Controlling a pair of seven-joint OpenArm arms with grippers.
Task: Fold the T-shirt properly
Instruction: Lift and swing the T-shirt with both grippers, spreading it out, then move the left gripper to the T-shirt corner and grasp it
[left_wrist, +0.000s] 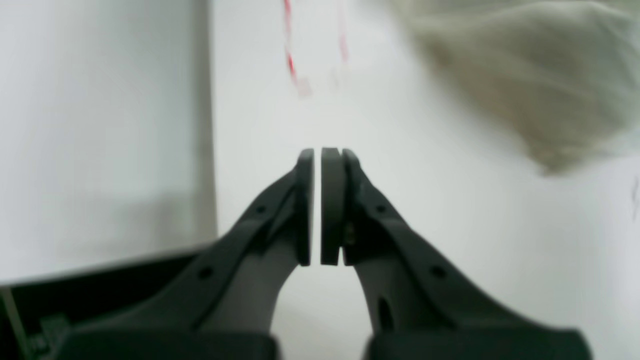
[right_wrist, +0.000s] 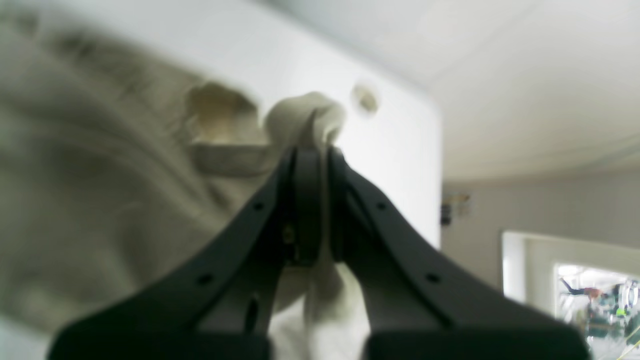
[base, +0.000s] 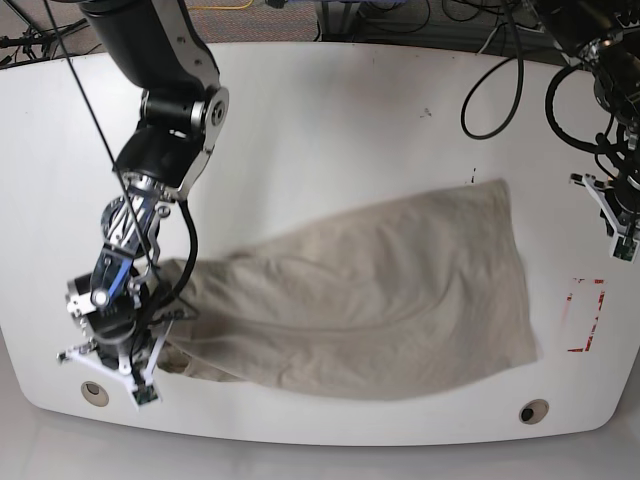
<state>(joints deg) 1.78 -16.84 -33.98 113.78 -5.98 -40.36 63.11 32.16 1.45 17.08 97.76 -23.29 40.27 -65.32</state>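
Observation:
The beige T-shirt (base: 380, 290) lies spread and wrinkled across the middle of the white table, stretched from the lower left toward the right. My right gripper (right_wrist: 312, 150) is shut on a bunched fold of the T-shirt (right_wrist: 100, 190) at its lower-left end, where the right arm's wrist (base: 115, 340) hangs over the table's front-left corner. My left gripper (left_wrist: 317, 155) is shut with nothing between its fingers, above bare table, with the T-shirt (left_wrist: 540, 75) off to its left. The left arm's wrist (base: 612, 215) sits at the far right, apart from the cloth.
A red rectangle outline (base: 585, 315) is marked on the table right of the shirt. Two round holes (base: 95, 392) (base: 532, 411) sit near the front edge. Black cables (base: 500, 90) loop at the back right. The table's edge (left_wrist: 202, 125) runs right of the left gripper.

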